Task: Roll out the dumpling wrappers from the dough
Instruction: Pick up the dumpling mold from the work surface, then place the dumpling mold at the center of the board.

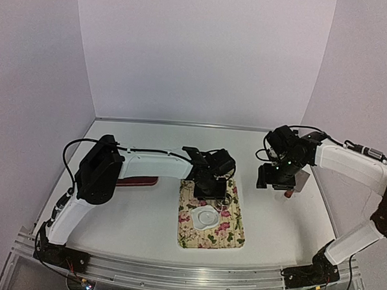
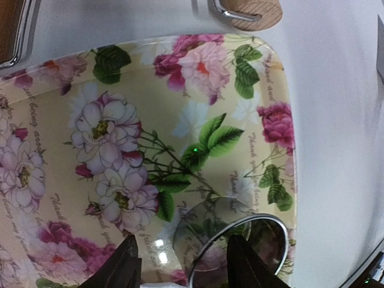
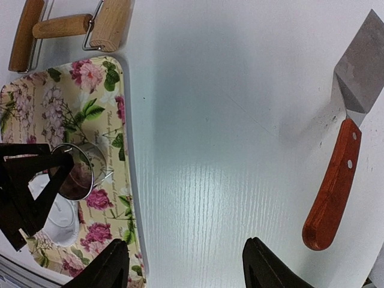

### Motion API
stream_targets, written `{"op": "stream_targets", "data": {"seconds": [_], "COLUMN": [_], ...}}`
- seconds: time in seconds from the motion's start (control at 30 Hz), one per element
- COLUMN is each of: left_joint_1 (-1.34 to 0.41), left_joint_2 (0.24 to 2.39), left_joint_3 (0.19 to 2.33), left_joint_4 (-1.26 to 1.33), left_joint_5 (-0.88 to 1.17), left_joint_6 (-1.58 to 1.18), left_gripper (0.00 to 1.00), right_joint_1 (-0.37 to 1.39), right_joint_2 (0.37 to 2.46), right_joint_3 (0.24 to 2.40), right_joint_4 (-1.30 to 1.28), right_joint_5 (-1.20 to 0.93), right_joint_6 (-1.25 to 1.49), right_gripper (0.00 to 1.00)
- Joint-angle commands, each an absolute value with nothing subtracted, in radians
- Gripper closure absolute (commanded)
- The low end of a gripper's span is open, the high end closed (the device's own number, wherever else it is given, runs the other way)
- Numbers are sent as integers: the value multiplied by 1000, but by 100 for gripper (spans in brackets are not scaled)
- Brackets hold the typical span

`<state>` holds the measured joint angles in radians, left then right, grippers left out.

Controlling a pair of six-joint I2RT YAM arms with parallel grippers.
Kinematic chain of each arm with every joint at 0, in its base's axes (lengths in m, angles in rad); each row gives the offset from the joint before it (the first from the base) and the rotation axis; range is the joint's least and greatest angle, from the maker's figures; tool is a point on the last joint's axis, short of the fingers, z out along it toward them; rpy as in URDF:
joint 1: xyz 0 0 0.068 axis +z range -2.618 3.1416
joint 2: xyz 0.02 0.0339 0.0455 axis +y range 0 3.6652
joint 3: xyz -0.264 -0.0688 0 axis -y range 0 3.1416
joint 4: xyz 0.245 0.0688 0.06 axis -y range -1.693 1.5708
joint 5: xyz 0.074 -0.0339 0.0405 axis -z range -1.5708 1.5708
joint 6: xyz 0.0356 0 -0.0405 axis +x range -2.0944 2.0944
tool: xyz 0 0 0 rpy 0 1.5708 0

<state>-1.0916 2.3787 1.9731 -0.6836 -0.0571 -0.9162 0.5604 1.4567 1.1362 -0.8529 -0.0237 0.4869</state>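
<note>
The dough [image 1: 206, 217] is a flattened irregular white sheet with a round mark in its middle. It lies on a floral mat [image 1: 231, 233]; a sliver of it shows in the left wrist view [image 2: 156, 284], and it also shows in the right wrist view [image 3: 57, 217]. No separate wrapper disc shows. A clear cup stands on the mat beyond the dough, also seen in the right wrist view [image 3: 72, 174]. My left gripper [image 2: 183, 267] is open over it, one finger outside the cup and one over its opening. My right gripper [image 3: 186, 264] is open and empty above the bare table.
A wooden rolling pin [image 3: 66, 27] lies past the mat's far edge. A wood-handled spatula [image 3: 348, 138] lies on the table to the right, under my right arm [image 1: 296, 184]. A flat dark red thing [image 1: 136, 181] lies left of the mat by my left arm.
</note>
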Motion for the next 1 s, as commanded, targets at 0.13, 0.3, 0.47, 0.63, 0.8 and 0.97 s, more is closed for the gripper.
{"op": "stream_targets", "data": {"seconds": [0.13,0.3,0.47,0.63,0.8,0.97], "left_joint_1": [-1080,-1079,-1080,-1080,-1079,-1077], "left_joint_2": [2393,2255,2006,1833,1725,1655], "left_joint_3": [2049,1944,1671,1436,1248,1122], "left_joint_4": [-738,-709,-626,-686,-792,-829], "left_joint_5": [-95,-183,-219,-215,-213,-208], "left_joint_6": [-908,-945,-1063,-1186,-1283,-1338], "left_gripper": [93,100,100,100,100,100], "right_joint_1": [551,551,551,551,551,551], "right_joint_2": [1448,1471,1497,1474,1398,1322], "right_joint_3": [1151,1166,1149,1096,1006,929], "right_joint_4": [-868,-863,-825,-764,-675,-599], "right_joint_5": [-44,-75,-160,-244,-293,-339], "right_joint_6": [459,430,396,395,424,471], "right_gripper": [47,47,45,33,15,11]}}
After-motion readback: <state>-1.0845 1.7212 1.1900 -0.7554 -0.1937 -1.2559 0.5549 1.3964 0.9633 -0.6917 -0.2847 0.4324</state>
